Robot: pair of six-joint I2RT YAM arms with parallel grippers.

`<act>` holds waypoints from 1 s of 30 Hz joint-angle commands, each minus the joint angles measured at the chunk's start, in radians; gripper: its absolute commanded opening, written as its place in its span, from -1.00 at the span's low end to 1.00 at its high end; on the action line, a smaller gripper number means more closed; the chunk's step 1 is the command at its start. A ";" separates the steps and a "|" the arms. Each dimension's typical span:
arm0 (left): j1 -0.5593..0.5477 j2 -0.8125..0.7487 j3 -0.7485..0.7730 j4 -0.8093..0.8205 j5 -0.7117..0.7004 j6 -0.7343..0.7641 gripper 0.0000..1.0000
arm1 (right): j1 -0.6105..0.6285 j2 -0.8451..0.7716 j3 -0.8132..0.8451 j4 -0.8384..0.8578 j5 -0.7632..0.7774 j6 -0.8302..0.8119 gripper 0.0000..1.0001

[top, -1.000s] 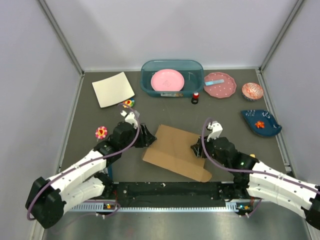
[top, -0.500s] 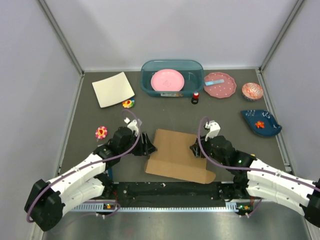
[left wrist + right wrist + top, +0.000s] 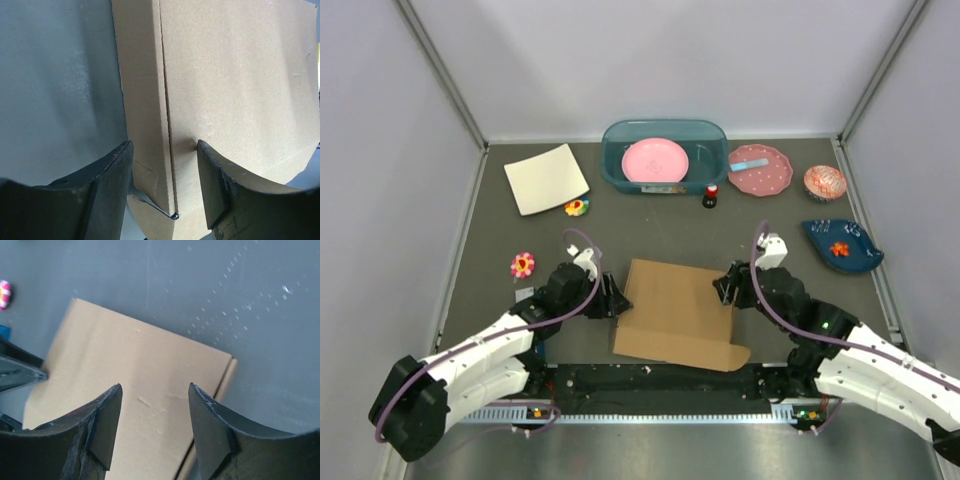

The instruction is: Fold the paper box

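The paper box [image 3: 675,312] is plain brown cardboard, folded shut into a flat rectangle near the table's front edge. My left gripper [image 3: 616,297] is at its left edge. In the left wrist view the open gripper [image 3: 164,152] straddles that edge of the box [image 3: 235,85], one finger beside the side wall and one over the lid, without squeezing it. My right gripper [image 3: 728,288] is at the box's far right corner. In the right wrist view it [image 3: 155,395] is open and empty, just above the lid [image 3: 125,370].
At the back stand a teal bin [image 3: 620,172] holding a pink plate, a cream-white sheet [image 3: 546,178], a small red bottle [image 3: 711,195], a pink dotted plate [image 3: 760,170] and a cupcake liner [image 3: 825,182]. A blue dish [image 3: 842,245] is at the right, flower pieces [image 3: 523,265] at the left.
The box has turned square to the table's front edge and slid slightly right. My right gripper has risen a little, still over the lid. My left gripper moved nearer.
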 commanded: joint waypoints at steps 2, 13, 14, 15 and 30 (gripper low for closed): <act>0.001 0.006 -0.056 0.040 -0.063 -0.005 0.18 | 0.010 0.067 0.050 -0.217 0.059 0.124 0.18; 0.001 0.023 -0.128 0.150 -0.080 -0.078 0.17 | 0.003 0.209 -0.081 -0.060 -0.089 0.253 0.16; 0.001 0.035 -0.131 0.158 -0.083 -0.082 0.16 | -0.006 0.225 -0.087 -0.040 -0.107 0.251 0.15; 0.001 0.040 -0.131 0.176 -0.084 -0.088 0.16 | -0.032 0.237 -0.102 -0.015 -0.122 0.250 0.12; 0.001 0.344 0.024 0.297 -0.195 -0.105 0.11 | -0.387 0.608 -0.010 0.374 -0.346 0.015 -0.03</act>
